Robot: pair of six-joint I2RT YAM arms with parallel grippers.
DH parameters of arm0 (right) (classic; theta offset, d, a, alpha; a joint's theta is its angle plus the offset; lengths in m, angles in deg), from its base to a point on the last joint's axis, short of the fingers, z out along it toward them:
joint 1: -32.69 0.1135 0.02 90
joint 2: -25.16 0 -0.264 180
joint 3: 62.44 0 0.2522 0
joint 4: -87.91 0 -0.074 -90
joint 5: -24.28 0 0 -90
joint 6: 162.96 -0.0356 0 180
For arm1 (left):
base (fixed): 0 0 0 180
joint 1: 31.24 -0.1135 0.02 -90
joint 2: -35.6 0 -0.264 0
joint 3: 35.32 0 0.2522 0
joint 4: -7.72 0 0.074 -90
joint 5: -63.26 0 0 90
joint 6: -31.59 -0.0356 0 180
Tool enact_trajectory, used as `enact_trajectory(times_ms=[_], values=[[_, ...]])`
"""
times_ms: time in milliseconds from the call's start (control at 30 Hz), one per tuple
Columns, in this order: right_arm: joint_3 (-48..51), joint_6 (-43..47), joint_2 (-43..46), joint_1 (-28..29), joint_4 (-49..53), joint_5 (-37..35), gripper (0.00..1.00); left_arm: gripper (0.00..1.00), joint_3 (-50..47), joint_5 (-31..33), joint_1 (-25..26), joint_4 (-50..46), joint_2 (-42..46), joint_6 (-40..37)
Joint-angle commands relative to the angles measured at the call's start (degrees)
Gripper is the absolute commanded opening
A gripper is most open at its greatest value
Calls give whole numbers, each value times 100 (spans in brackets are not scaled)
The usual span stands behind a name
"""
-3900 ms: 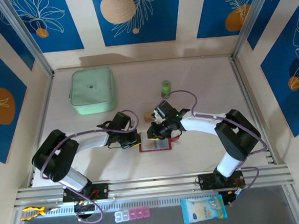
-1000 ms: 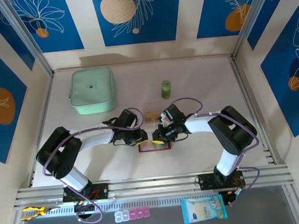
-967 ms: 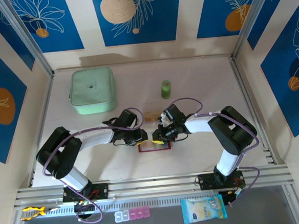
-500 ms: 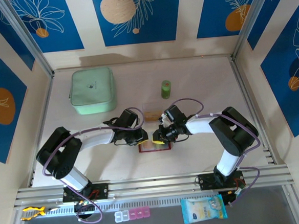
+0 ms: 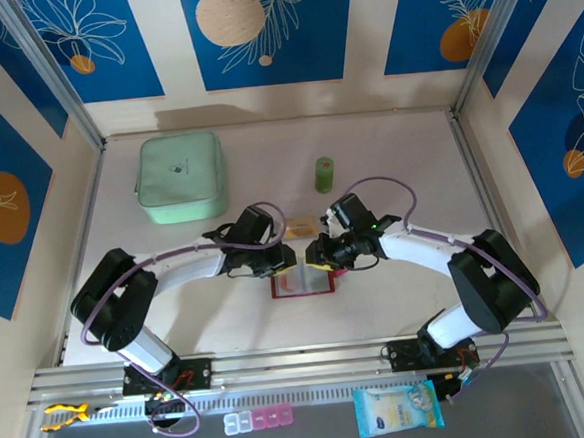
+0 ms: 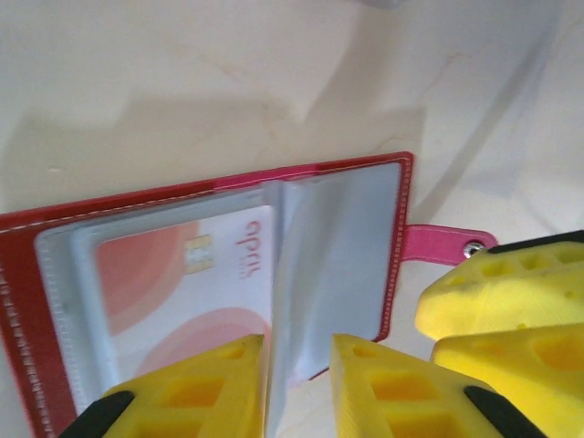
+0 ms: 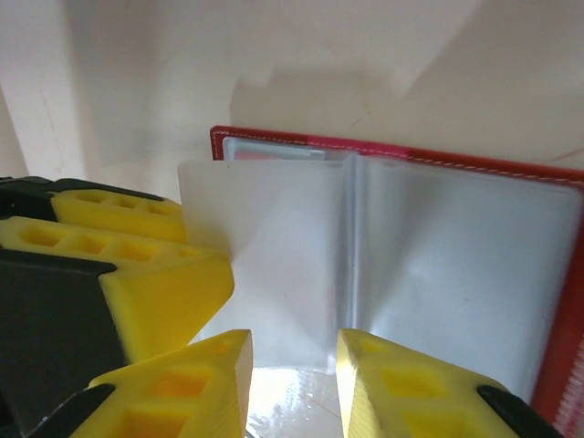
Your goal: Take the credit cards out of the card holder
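Card holder (image 5: 303, 283) — small red folding wallet with clear pockets — lies open flat on pale table (image 5: 398, 302), between both arms. White credit card with coral-red circles (image 6: 182, 274) sits sleeved beside the left jaws, long axis running along the upright clear leaf (image 7: 274, 237). Left arm is likely nearer. Both jaws are narrowly parted — left astride the leaf, right empty.

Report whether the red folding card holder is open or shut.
Open: the red card holder lies spread, clear pockets exposed, a white card with coral-red circles inside one.
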State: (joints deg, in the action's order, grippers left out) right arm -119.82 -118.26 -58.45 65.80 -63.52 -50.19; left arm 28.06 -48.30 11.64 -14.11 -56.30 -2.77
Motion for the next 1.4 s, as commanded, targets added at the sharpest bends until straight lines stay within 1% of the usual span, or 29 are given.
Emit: enact_trajectory(times_ms=[0,167,267,467,767,1033,1233,1367], values=[[-196,416,271,-142,1079,-577,33,26,267,-164,126,-71,-55,7],[-196,703,577,-419,1598,-905,34,27,525,-227,274,-45,-335,24],[-126,840,695,-571,1742,-1020,36,27,681,-251,373,-32,-496,28],[34,978,735,-837,1758,-948,37,27,917,-287,503,-27,-817,39],[204,1076,404,-963,1416,-557,37,21,1066,-233,555,128,-1125,126],[300,1093,127,-968,1154,-259,32,16,1084,-334,564,480,-1284,302],[340,1097,77,-968,1068,-212,27,16,1063,-542,572,877,-1397,464],[384,1081,56,-972,1011,-200,23,16,1034,-567,590,942,-1460,492]])
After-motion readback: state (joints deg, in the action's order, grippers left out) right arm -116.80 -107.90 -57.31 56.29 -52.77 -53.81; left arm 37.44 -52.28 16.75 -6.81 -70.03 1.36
